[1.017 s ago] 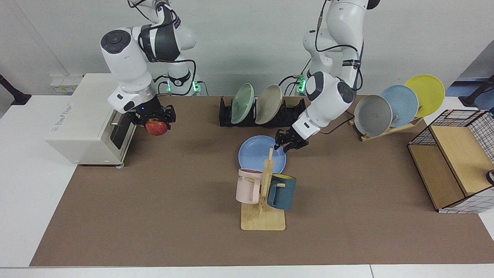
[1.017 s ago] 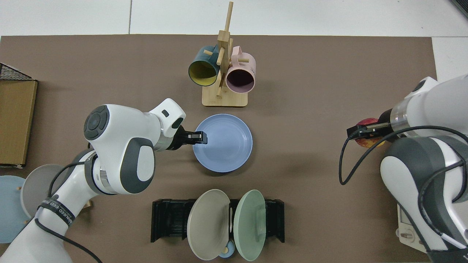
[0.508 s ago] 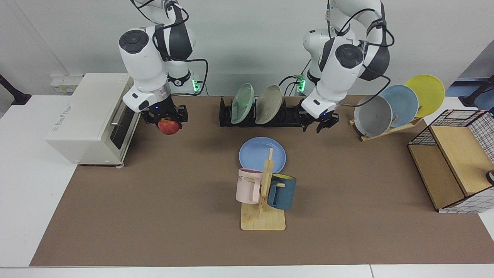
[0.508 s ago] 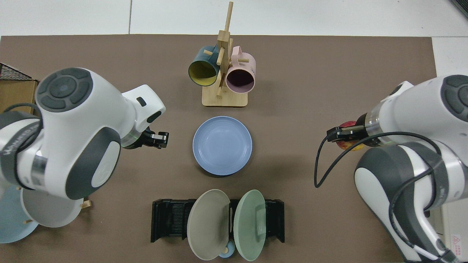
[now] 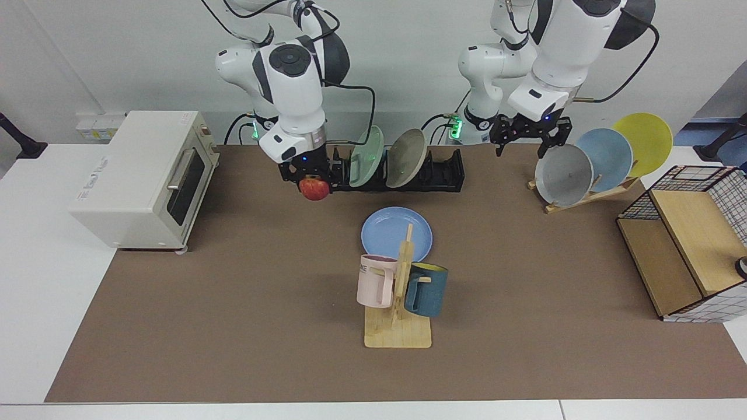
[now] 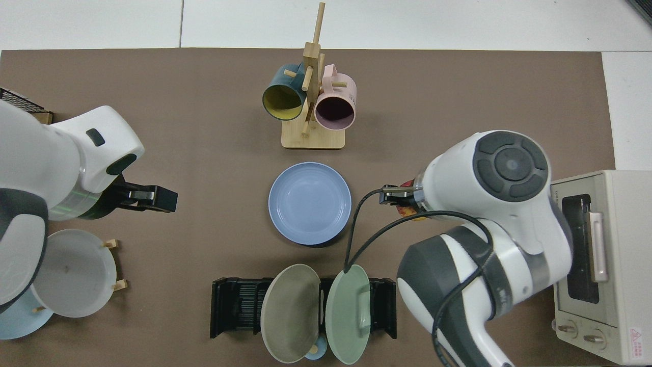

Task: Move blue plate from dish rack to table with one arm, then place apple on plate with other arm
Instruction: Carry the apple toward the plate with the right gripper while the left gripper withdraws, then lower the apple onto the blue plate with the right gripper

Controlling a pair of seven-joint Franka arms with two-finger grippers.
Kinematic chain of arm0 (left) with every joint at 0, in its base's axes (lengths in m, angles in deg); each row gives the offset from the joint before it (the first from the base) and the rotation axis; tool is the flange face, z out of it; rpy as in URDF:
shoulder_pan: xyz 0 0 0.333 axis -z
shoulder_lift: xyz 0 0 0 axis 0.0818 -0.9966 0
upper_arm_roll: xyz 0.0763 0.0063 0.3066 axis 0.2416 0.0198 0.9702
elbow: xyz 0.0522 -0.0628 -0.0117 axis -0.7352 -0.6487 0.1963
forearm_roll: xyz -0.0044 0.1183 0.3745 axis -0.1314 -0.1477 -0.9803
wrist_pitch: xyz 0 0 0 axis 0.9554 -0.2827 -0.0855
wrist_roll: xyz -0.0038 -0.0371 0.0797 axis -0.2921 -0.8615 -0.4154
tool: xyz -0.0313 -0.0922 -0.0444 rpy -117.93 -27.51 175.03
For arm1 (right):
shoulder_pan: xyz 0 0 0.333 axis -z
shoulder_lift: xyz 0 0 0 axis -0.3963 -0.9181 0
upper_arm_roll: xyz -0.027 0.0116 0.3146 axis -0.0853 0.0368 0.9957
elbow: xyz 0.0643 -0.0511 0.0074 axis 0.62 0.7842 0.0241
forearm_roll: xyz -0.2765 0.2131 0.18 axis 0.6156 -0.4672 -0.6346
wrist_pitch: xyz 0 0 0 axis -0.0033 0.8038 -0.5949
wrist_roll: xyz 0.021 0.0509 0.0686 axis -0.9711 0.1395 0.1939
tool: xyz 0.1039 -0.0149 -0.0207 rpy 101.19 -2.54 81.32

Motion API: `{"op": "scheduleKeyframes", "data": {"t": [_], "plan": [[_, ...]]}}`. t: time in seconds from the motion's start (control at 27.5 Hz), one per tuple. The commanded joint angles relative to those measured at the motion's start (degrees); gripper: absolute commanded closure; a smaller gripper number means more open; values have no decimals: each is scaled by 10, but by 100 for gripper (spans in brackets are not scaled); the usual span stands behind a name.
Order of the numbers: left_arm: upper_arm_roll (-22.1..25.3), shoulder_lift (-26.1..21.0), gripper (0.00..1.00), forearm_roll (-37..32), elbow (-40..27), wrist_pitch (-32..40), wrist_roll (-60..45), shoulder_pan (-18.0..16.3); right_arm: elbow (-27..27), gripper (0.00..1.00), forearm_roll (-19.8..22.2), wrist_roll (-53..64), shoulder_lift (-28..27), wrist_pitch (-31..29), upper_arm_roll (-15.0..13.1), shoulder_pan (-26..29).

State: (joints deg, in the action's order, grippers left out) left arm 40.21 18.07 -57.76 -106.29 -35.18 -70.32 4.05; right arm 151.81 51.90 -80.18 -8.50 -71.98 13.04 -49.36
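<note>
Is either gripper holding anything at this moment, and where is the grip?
The right gripper holds the apple by its upper part, above the mat. The left gripper, open, holds nothing and hangs near the grey plate.

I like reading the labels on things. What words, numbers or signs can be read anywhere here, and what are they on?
"ME": letters on the pink mug, cut off by its peg; the rest is hidden.
Grey print on the toaster oven top: too blurred to read.
Red triangle warning sticker on the oven front, top view: text too small to read.
Nothing else shows writing.

White toaster oven (image 5: 143, 178), wooden mug tree (image 5: 399, 309) with pink mug (image 5: 376, 280) and teal mug (image 5: 426, 290), wire-and-wood basket (image 5: 688, 239)
</note>
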Motion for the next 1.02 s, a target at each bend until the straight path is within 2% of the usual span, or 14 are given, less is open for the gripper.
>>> {"op": "scheduleKeyframes", "data": {"t": [0.0, 0.25, 0.47, 0.65, 0.98], "plan": [[9, -3, 1, -9, 26, 24, 10, -5, -52, 100, 2, -65, -52, -1, -1, -27], [23, -2, 0, -7, 25, 24, 10, -5, -107, 100, -10, -145, -131, -45, 0, -73], [32, -2, 0, -6, 25, 23, 9, -6, -177, 100, -9, -184, -220, -52, -3, -122], [33, 4, 0, -5, 25, 23, 6, -7, -175, 100, -8, -203, -245, -85, -1, -134], [36, 5, 0, -5, 26, 23, 5, -7, -143, 100, -14, -203, -250, -116, 0, -144]]}}
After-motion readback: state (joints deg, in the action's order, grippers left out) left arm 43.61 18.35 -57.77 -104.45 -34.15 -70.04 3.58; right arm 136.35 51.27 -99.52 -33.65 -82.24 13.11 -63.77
